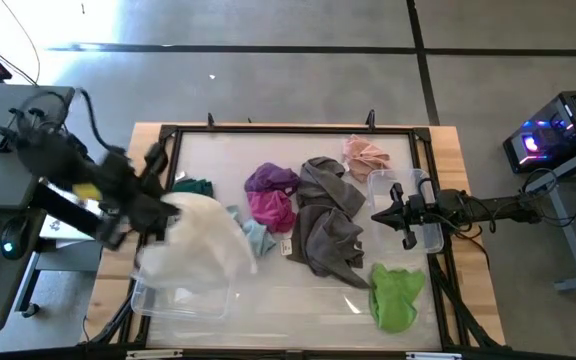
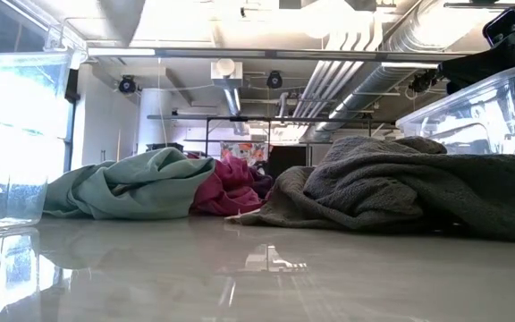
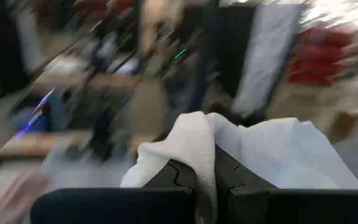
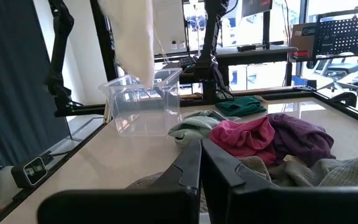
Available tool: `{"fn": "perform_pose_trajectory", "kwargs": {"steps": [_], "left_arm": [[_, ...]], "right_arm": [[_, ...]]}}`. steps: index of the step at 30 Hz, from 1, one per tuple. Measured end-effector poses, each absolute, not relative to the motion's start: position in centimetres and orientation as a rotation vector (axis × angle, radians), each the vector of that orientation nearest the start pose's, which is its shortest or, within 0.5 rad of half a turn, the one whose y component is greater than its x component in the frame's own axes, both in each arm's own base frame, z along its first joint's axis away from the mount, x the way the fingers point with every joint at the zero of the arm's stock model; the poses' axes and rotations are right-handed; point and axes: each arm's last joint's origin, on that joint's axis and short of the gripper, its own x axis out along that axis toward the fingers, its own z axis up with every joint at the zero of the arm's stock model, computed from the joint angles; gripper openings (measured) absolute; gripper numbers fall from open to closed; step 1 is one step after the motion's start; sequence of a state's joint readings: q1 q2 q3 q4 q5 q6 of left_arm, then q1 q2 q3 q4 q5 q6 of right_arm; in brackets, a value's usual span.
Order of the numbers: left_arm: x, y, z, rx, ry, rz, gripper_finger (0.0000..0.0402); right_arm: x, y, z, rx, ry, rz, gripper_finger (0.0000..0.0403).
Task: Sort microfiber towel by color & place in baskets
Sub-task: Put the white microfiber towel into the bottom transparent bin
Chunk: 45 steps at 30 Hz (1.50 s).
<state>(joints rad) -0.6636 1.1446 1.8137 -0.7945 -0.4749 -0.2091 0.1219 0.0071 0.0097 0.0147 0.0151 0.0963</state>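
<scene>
Glossy pale surface [image 1: 298,300] with a black frame, seen from the high view: left claw [image 1: 163,215] sits at the left side, pinching a white towel [image 1: 203,245] that hangs over the wide shallow bin [image 1: 183,300]. Dark green towel [image 1: 196,187] lies just beyond it. Centre pile: purple towel [image 1: 271,179], magenta towel [image 1: 271,210], pale blue towel [image 1: 258,238], large grey towel [image 1: 328,225]. Pink towel [image 1: 366,155] at the far right, lime green towel [image 1: 396,295] near the front right. Right claw [image 1: 398,215] hovers over the smaller bin [image 1: 408,200]; its fingers can be seen from above.

Low view: the wide shallow bin [image 2: 12,134] wall stands at left, the smaller bin [image 2: 481,112] at right behind the grey towel [image 2: 401,183]. The pale blue towel [image 2: 132,186] touches the magenta towel [image 2: 231,188]. The left claw is out of this view.

Left wrist view: background blurred. The white towel [image 3: 241,155] is clamped between the two dark fingers [image 3: 179,177] of the left claw [image 3: 205,177].

Right wrist view: right claw [image 4: 201,168] is pressed together, holding nothing. Ahead lie the magenta towel [image 4: 244,135], purple towel [image 4: 300,134], pale blue towel [image 4: 191,127], dark green towel [image 4: 241,106] and grey towel [image 4: 340,171]. Here too the white towel [image 4: 132,37] shows as dangling above the wide shallow bin [image 4: 142,102].
</scene>
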Motion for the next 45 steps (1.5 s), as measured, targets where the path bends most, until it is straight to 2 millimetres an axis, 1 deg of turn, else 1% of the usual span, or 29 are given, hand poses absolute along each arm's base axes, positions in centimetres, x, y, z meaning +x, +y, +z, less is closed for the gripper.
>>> {"fn": "perform_pose_trajectory", "kwargs": {"steps": [3,5,7,11,16,19,22,26,28,31,33,41,42,43,45], "left_arm": [[13.2,-9.7,51.8,-0.178,0.227,-0.084,0.0000],[13.0,-10.5,51.1,-0.214,0.281,-0.089,0.0000],[12.8,-11.5,50.8,-0.237,0.309,-0.116,0.0000],[12.2,-13.2,50.8,-0.275,0.312,-0.198,0.0000],[11.0,-14.6,50.8,-0.333,0.337,-0.290,0.0000],[9.9,-14.6,50.8,-0.374,0.354,-0.308,0.0000],[8.7,-14.0,51.1,-0.400,0.401,-0.293,0.0000],[7.3,-12.6,51.4,-0.424,0.530,-0.309,0.0000],[6.9,-12.3,51.5,-0.457,0.607,-0.334,0.0000],[6.7,-12.5,51.7,-0.534,0.684,-0.366,0.0000],[6.8,-12.8,52.2,-0.549,0.698,-0.400,0.0000],[7.2,-14.2,55.7,-0.346,0.552,-0.577,0.0000],[7.4,-14.6,55.8,-0.338,0.547,-0.598,0.0000],[7.3,-14.6,55.8,-0.351,0.548,-0.632,0.0000],[7.2,-14.9,55.6,-0.392,0.598,-0.657,0.0000]], "right_arm": [[9.7,1.1,16.8,0.098,-0.013,0.108,0.0000],[9.7,1.1,16.8,0.098,-0.012,0.108,0.0000],[9.7,1.1,16.8,0.098,-0.012,0.107,0.0000],[9.7,1.1,16.8,0.098,-0.012,0.108,0.0000],[9.7,1.1,16.8,0.097,-0.012,0.108,0.0000],[9.7,1.1,16.8,0.098,-0.013,0.108,0.0000],[9.7,1.1,16.8,0.098,-0.012,0.108,0.0000],[9.7,1.1,16.8,0.098,-0.012,0.107,0.0000],[9.7,1.1,16.8,0.098,-0.013,0.108,0.0000],[9.7,1.1,16.8,0.097,-0.012,0.108,0.0000],[9.7,1.1,16.8,0.097,-0.012,0.108,0.0000],[9.7,1.1,16.8,0.097,-0.012,0.108,0.0000],[9.7,1.1,16.8,0.098,-0.012,0.108,0.0000],[9.7,1.1,16.8,0.097,-0.013,0.108,0.0000],[9.7,1.1,16.8,0.098,-0.012,0.108,0.0000]]}}
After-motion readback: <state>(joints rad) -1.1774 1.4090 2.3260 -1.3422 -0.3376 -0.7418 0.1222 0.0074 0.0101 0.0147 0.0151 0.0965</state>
